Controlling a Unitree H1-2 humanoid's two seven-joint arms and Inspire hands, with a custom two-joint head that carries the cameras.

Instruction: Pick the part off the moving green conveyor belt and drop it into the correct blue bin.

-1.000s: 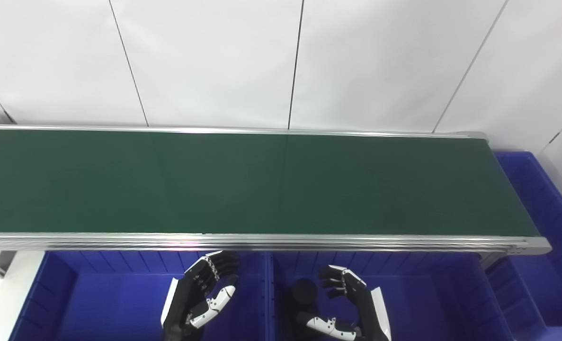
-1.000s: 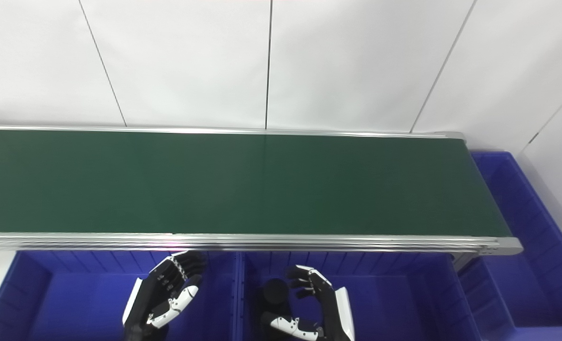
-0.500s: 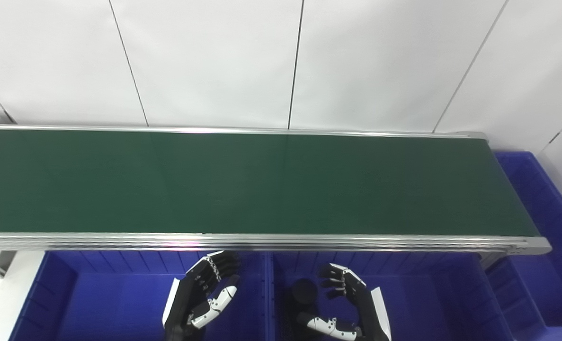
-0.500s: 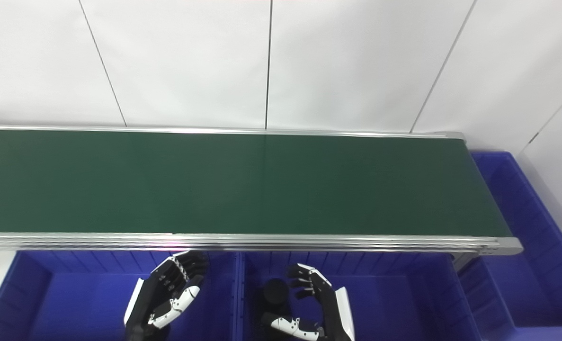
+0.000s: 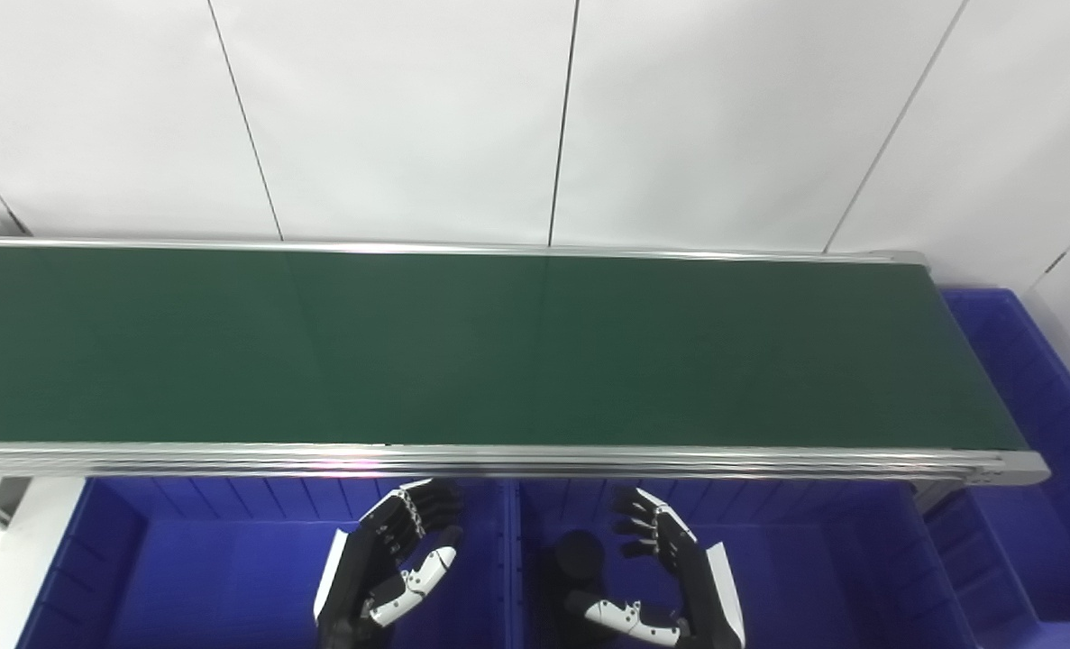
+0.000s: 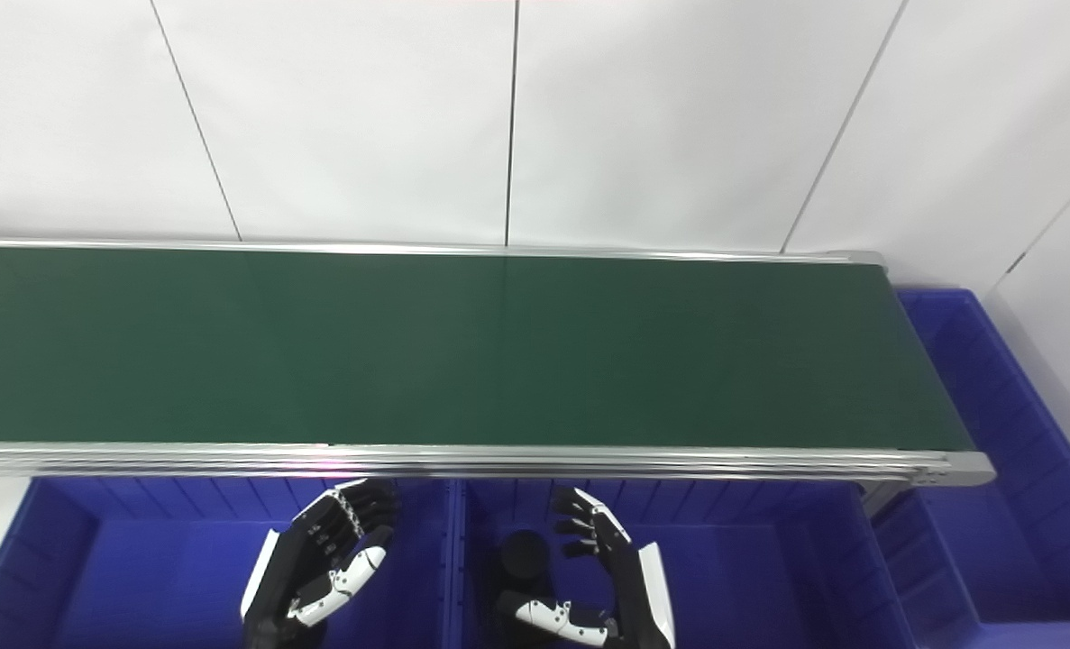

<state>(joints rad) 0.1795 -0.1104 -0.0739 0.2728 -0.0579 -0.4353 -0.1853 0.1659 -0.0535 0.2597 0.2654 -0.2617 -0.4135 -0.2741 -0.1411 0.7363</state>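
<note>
The green conveyor belt point(image 5: 498, 347) runs across the view with no part on it. A dark round part point(image 5: 580, 554) lies in the middle blue bin point(image 5: 814, 577), just left of my right hand point(image 5: 670, 568). My right hand is open over that bin, fingers spread and apart from the part. My left hand point(image 5: 390, 563) is open and empty over the left blue bin point(image 5: 183, 577). Both hands are below the belt's near rail.
A third blue bin point(image 5: 1030, 406) stands past the belt's right end. The belt's metal rail point(image 5: 498, 461) runs just above both hands. A white panelled wall stands behind the belt.
My right hand has lifted its fingers a little toward the belt rail and opened wider. My left hand has shifted slightly. The dark part has stayed in the middle bin.
</note>
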